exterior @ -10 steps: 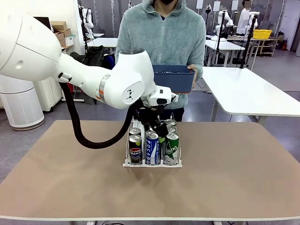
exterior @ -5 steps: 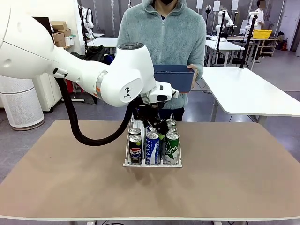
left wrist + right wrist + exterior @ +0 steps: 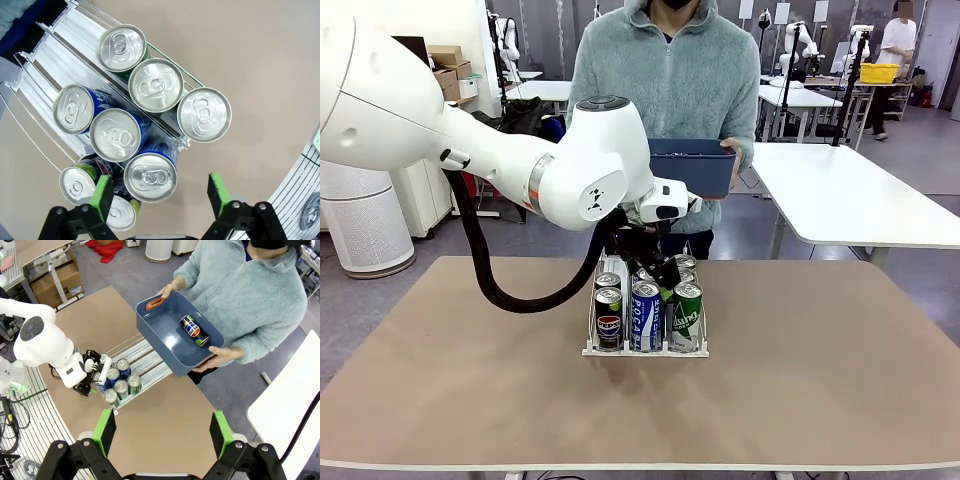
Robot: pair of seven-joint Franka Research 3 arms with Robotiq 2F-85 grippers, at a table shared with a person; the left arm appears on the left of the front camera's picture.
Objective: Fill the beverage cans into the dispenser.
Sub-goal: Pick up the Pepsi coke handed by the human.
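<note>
Eight beverage cans (image 3: pixel 150 177) stand in the dispenser (image 3: pixel 645 352), at the middle of the desk's (image 3: pixel 820 380) far edge. The left gripper (image 3: pixel 160 186), wide open and empty, hangs just above the front cans. Swinging it sideways could clip and topple one. The right gripper (image 3: pixel 162 434), open and empty, hovers high above.

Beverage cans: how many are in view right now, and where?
9. In the dispenser: three green cans, three blue-and-white cans in the middle lane, two Pepsi cans. One more Pepsi can lies in the blue bin the person holds. None seems hidden.
</note>
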